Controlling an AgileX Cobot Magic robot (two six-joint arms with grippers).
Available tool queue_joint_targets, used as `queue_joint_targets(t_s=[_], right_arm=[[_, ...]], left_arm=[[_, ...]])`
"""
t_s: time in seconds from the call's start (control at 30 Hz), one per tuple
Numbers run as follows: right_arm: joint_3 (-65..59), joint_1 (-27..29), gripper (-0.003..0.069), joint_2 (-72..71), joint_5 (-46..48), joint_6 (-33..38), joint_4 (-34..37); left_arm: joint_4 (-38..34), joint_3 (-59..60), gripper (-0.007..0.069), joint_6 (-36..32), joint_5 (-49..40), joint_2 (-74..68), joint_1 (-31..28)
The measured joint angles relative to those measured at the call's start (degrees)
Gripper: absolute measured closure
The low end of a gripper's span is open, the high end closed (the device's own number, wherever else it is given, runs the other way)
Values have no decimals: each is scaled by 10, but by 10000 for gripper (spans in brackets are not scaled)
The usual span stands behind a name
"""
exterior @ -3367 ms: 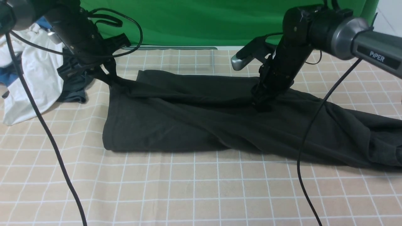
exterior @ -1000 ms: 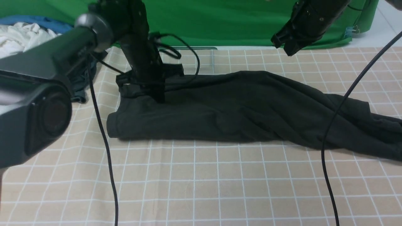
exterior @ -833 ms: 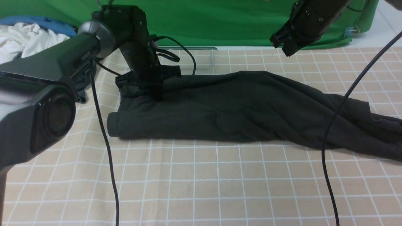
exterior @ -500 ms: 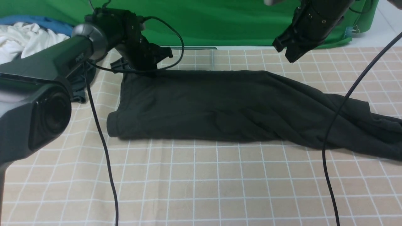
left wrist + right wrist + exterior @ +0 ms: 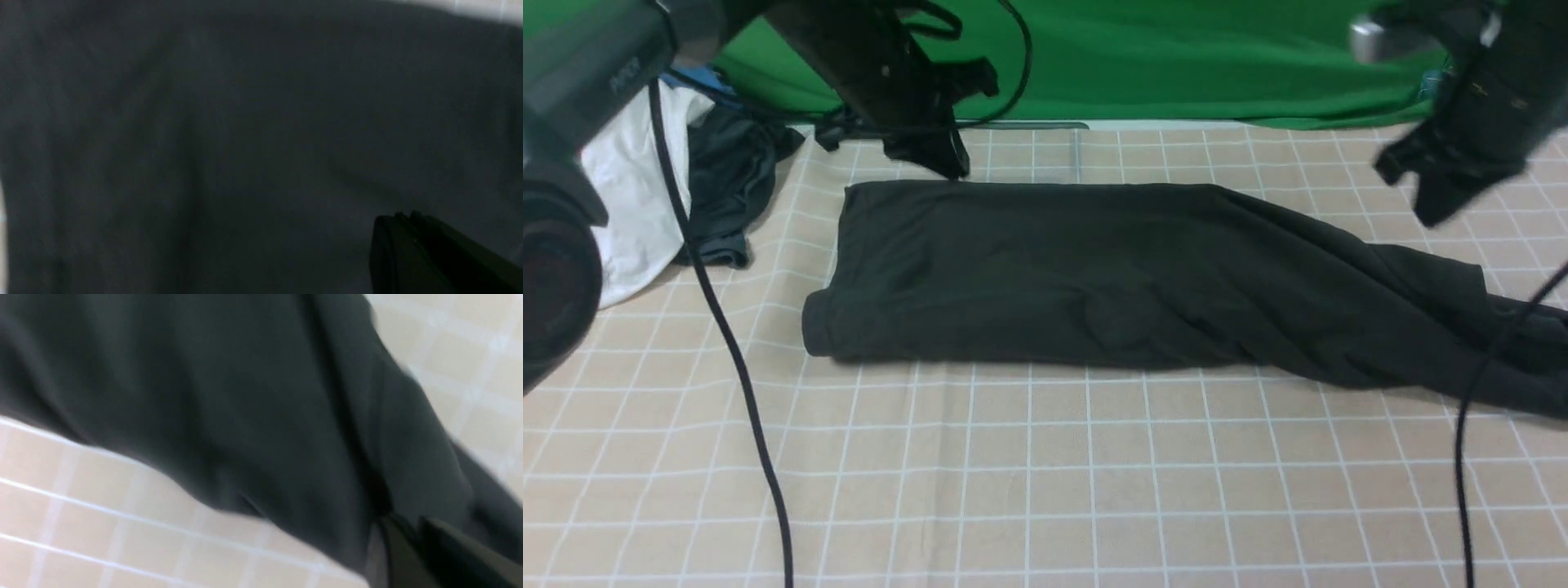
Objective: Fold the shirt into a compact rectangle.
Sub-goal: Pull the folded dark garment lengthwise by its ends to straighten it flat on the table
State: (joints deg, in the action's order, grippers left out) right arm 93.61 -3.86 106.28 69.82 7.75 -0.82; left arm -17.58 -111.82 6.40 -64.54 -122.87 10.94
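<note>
My left claw (image 5: 949,163) is pinched shut and empty, above the far left corner of the shirt (image 5: 1094,269). My right claw (image 5: 1433,208) is blurred; I cannot tell its gap. The shirt lies as a long band across the checked cloth (image 5: 1045,490).

Robot test lab or studio: green screen backdrop (image 5: 1176,57) behind table (image 5: 1045,490) (beige grid cloth (image 5: 931,457) over it), black cabled robot arm (image 5: 596,49) alongside.

I see beige grid-checked table cover (image 5: 1029,457). Black shirt (image 5: 1054,269) lies on it as long band, far corner just beneath left gripper (image 5: 949,165), other end rumpled past right gripper (image 5: 1431,208). White garment (image 5: 629,220), dark grey garment (image 5: 727,184) heaped outboard of left gripper.
</note>
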Motion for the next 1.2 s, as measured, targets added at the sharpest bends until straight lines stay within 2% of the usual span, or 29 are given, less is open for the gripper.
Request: queue_joint_targets(t_s=[0.03, 0.07, 0.1, 0.17, 0.23, 0.37, 0.5, 0.57, 0.67, 0.7, 0.73, 0.77, 1.1, 1.2], right_arm=[[-6, 5, 452, -1, 0, -2, -1], [-23, 19, 379, -2, -1, -6, -4], [-35, 27, 349, -2, -5, -7, -4], [-63, 41, 242, -2, -31, -9, 5], [-74, 43, 200, -2, -54, -11, 15], [-77, 44, 176, 7, -84, -11, 32], [-77, 46, 174, 41, -101, -15, 34], [-77, 47, 190, 53, -104, -15, 31], [-79, 47, 400, 68, -115, -9, 26], [-78, 47, 529, 69, -129, -6, 24], [-78, 47, 540, 69, -130, -5, 24], [-73, 48, 596, 69, -139, -3, 17], [-32, 103, 608, 88, -164, 49, 8], [-32, 119, 586, 101, -199, 56, 8]], left_arm=[[0, 5, 611, 0, 0, 1, 1], [0, 38, 611, -3, 6, 3, 9], [0, 56, 611, -4, 13, 3, 12], [5, 104, 611, -6, 46, 3, 18], [6, 131, 611, -6, 76, 3, 18], [6, 162, 611, -6, 112, 2, 18], [9, 168, 611, -8, 111, -5, 18], [10, 168, 611, -8, 110, -7, 18], [11, 168, 611, -9, 108, -8, 18], [11, 168, 611, -11, 107, -8, 18], [11, 168, 611, -11, 106, -8, 18], [11, 168, 611, -11, 103, -8, 18], [12, 168, 611, -24, 88, -8, 18], [12, 168, 611, -25, 85, -8, 18]])
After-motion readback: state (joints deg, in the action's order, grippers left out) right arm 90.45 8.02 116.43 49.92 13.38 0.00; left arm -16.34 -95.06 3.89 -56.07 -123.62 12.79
